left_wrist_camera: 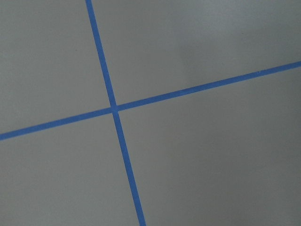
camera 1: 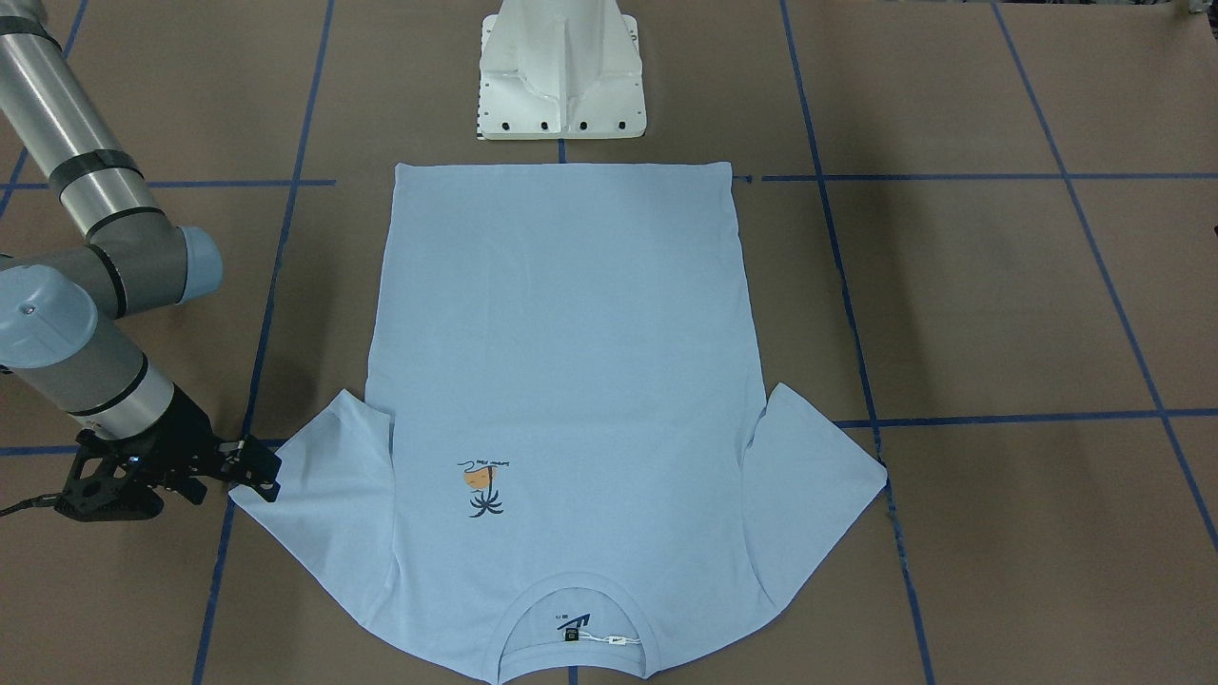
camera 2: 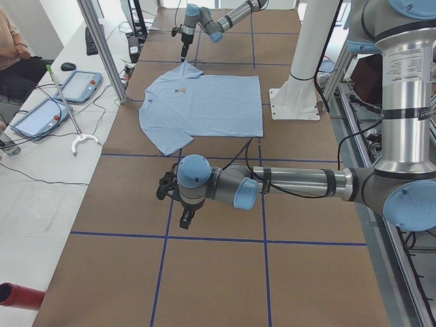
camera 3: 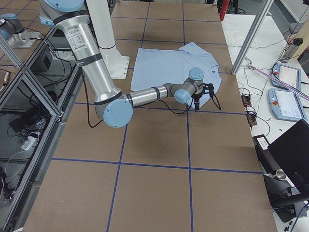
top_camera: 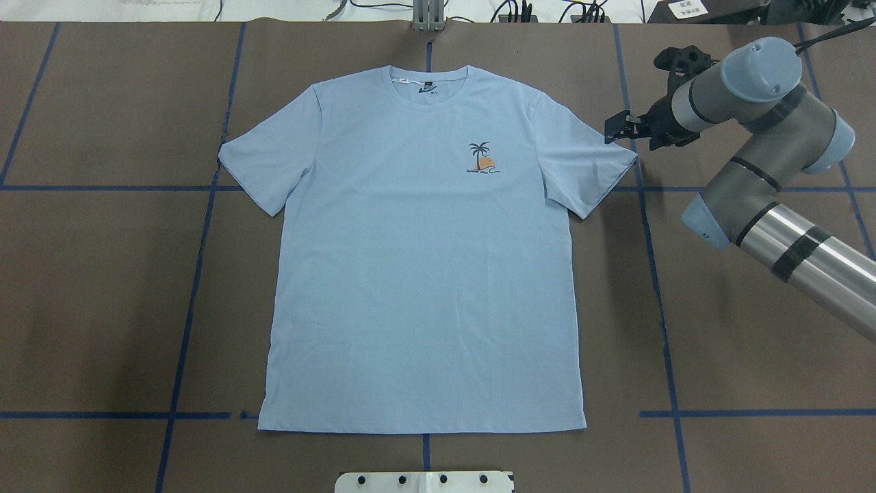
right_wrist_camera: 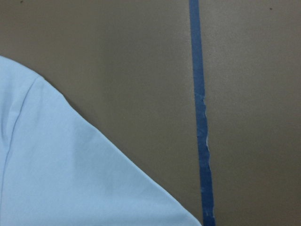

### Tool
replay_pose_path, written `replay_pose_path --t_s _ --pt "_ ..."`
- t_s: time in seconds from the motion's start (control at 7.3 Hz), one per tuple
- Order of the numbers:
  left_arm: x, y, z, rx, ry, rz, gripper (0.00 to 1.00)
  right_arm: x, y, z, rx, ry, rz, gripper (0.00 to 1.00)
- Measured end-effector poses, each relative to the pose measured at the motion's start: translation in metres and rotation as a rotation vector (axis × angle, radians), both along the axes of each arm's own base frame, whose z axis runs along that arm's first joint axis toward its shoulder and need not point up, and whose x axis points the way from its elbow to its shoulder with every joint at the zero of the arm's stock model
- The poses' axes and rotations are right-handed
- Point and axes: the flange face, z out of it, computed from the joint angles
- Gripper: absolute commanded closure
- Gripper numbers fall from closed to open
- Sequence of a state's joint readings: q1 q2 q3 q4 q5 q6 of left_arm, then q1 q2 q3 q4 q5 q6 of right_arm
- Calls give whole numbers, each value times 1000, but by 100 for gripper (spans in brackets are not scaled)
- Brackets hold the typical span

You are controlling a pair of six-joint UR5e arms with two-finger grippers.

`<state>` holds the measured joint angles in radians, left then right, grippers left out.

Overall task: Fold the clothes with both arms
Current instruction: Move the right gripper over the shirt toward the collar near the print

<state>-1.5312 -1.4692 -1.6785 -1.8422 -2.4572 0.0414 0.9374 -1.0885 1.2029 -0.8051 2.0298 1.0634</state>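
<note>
Found the left claw (camera 2: 182,208) high over bare desk (top_camera: 102,308), well apart from the T-shirt (top_camera: 424,274); seen only from the side, so cannot tell whether apart or together. Found the T-shirt spread flat and face up at mid-desk, collar (top_camera: 429,74) away from the robot, hem toward it, both sleeves out. Judged light, soft and limp: likely to sag and drag rather than hold shape, not fragile, apt to slip from a shallow pinch. Judged best taken at edges and corners, at the cuff or shoulder seam on each side, and lifted together to keep the fold square. Noted a dark neck label (top_camera: 428,87) inside the collar with a pale mark, too small to read. Noted a palm-tree print (top_camera: 482,157) on the chest, orange and dark, with a line of script beneath, not legible. Found no brand name readable anywhere. Found the right claw (top_camera: 618,127) just beside the cuff of the right-hand sleeve (top_camera: 585,161), fingers apparently apart, holding nothing.
</note>
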Motion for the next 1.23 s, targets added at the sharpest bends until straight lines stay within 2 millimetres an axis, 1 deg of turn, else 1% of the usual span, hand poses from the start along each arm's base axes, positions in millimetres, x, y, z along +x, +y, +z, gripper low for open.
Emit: replay_pose_path --t_s 0.14,0.41,0.82,0.96,1.1,1.23 --pt "0 0 1 4 1 -1 0 -3 -1 6 1 -3 12 38" --pt "0 0 1 7 2 -2 0 -3 2 17 -9 1 17 100" --pt "0 0 0 9 3 -2 0 -4 8 22 -16 0 9 100" --pt "0 0 -1 10 3 -3 0 -3 11 19 -20 -12 3 100" --pt "0 0 -1 10 4 -3 0 -6 15 6 -32 -43 0 100" --pt "1 0 -1 9 11 0 0 -21 20 -18 -55 -85 5 100"
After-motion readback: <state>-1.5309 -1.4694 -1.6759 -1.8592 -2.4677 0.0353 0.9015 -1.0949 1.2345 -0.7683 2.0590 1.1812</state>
